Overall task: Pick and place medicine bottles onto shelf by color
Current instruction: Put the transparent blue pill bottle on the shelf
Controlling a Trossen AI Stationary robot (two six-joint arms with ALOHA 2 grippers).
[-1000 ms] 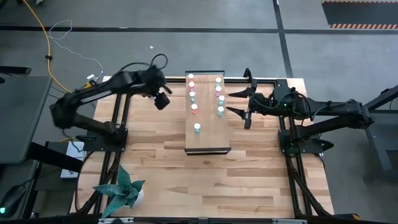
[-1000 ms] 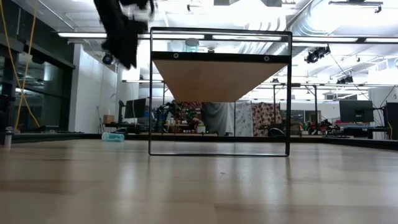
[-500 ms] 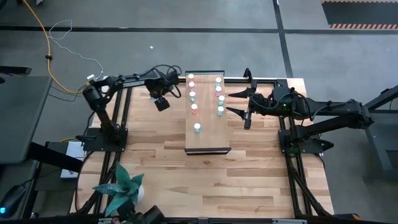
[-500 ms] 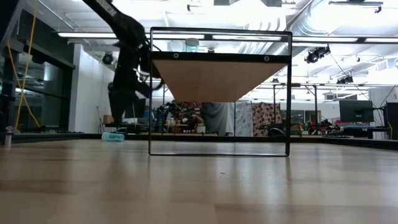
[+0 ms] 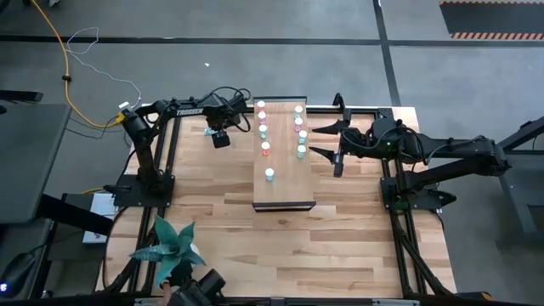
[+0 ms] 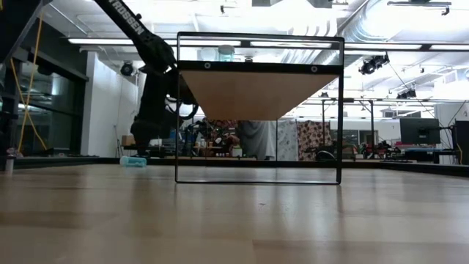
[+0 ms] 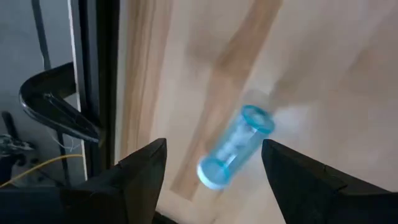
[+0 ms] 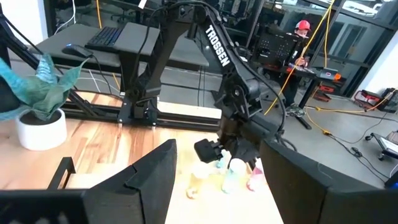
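A blue bottle point(image 7: 236, 147) with a white cap lies on its side on the bare table near the far left corner; in the low view the blue bottle point(image 6: 133, 160) shows by the arm's foot. My left gripper point(image 5: 219, 136) point(image 7: 213, 144) hangs open just above it, one finger on either side, touching nothing. The shelf point(image 5: 285, 189) stands mid-table and carries two rows of upright pink, blue and teal bottles point(image 5: 266, 146) point(image 5: 302, 151). My right gripper point(image 5: 327, 140) point(image 8: 217, 186) waits open beside the shelf's right edge.
A potted plant point(image 5: 174, 253) stands at the table's near left corner. The shelf's dark frame point(image 6: 176, 110) rises from the table in the low view. Bare wood point(image 5: 340, 221) lies in front of the shelf and to both sides. Cables point(image 5: 68, 76) trail over the floor behind.
My left arm has stretched out along the far edge, and its gripper has come down from high above the table to just over the lying blue bottle. The right arm has kept still.
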